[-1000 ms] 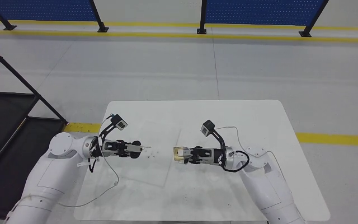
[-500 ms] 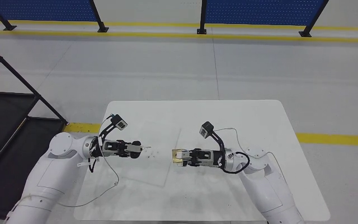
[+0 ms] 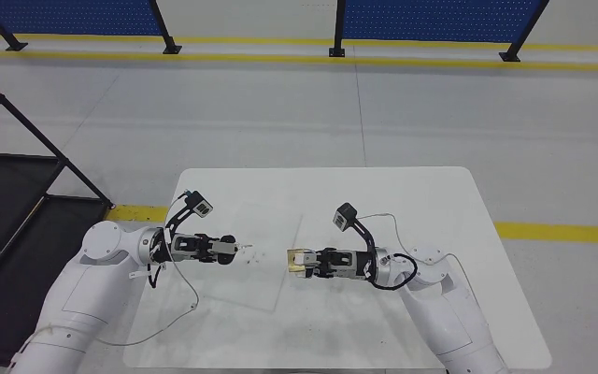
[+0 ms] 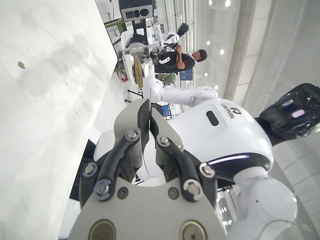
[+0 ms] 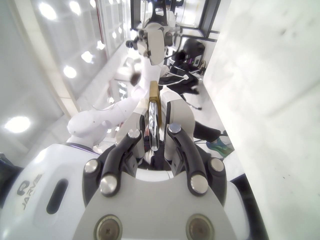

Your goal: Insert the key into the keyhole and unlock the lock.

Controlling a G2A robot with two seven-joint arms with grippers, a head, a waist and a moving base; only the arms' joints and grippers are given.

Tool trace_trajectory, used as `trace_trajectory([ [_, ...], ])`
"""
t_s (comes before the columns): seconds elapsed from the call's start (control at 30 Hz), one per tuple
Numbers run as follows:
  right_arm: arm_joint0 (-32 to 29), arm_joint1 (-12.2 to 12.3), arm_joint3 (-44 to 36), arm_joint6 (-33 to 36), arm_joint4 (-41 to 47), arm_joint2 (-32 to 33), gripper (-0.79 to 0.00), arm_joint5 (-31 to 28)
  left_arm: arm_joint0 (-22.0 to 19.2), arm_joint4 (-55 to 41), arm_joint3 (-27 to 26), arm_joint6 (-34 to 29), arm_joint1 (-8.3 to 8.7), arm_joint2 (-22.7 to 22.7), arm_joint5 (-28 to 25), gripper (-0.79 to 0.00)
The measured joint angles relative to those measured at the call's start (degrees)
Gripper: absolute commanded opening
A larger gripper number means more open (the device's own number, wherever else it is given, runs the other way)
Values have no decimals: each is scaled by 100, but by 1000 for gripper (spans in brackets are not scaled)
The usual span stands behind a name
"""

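Note:
My left gripper [image 3: 235, 249] hovers over the left middle of the white table [image 3: 420, 196], shut on a thin metal key [image 3: 246, 248] whose blade points right. In the left wrist view the key [image 4: 150, 96] sticks out edge-on from between the black pads of that gripper [image 4: 149, 108]. My right gripper [image 3: 304, 262] faces it a short gap away, shut on a brass padlock [image 3: 296, 261]. The right wrist view has the padlock [image 5: 153, 92] held upright in the gripper [image 5: 155, 111], chrome shackle toward the wrist. Far off in the left wrist view, the padlock [image 4: 138, 72] lines up roughly with the key tip.
A black rack [image 3: 28, 206] stands on the floor just left of the table. Blue barrier panels [image 3: 430, 19] line the far floor. Thin cables [image 3: 182, 299] trail from both wrists over the table. A small brown speck [image 4: 21, 65] lies on the tabletop.
The right gripper with the padlock shifted slightly left and toward the table's front, then held still. The left arm has not moved.

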Motion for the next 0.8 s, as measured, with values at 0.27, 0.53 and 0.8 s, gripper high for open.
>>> trace_trajectory([
  [0.27,-186,76,-366,-568,-567,76,-785,-214,213,203,-368,370,16,-29,482,-785],
  [0.53,-191,116,-538,-753,-807,-66,-785,-107,383,614,-742,496,21,69,586,-785],
  [0.8,-266,137,-653,-974,-710,-165,-785,-58,418,696,-857,693,-9,191,454,-785],
])
